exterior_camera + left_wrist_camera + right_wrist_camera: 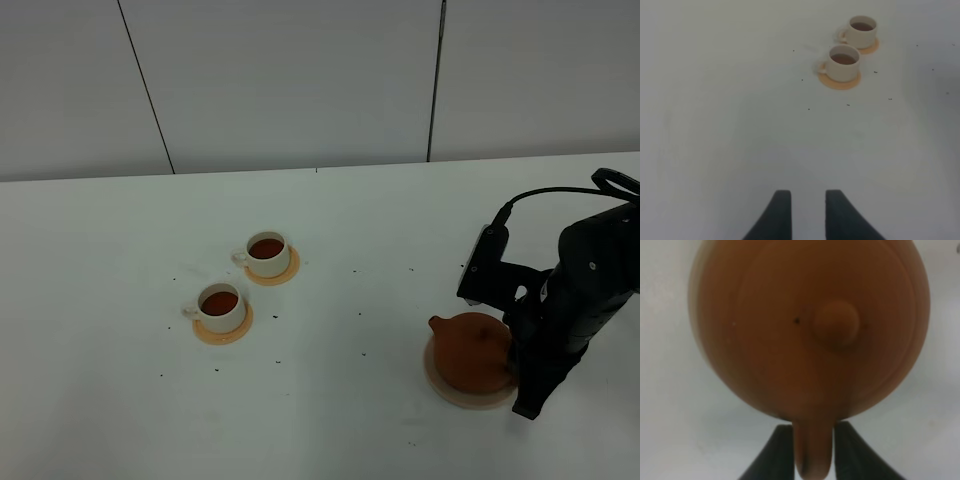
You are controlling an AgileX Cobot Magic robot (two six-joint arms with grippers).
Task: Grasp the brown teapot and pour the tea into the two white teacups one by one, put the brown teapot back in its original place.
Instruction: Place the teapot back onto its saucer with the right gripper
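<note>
With tea in both cups and the teapot back on its tan coaster, only release remains: right gripper straddles the handle, grip uncertain; left gripper gapes empty.

No text, label, brand, number or sign can be read anywhere in these views
</note>
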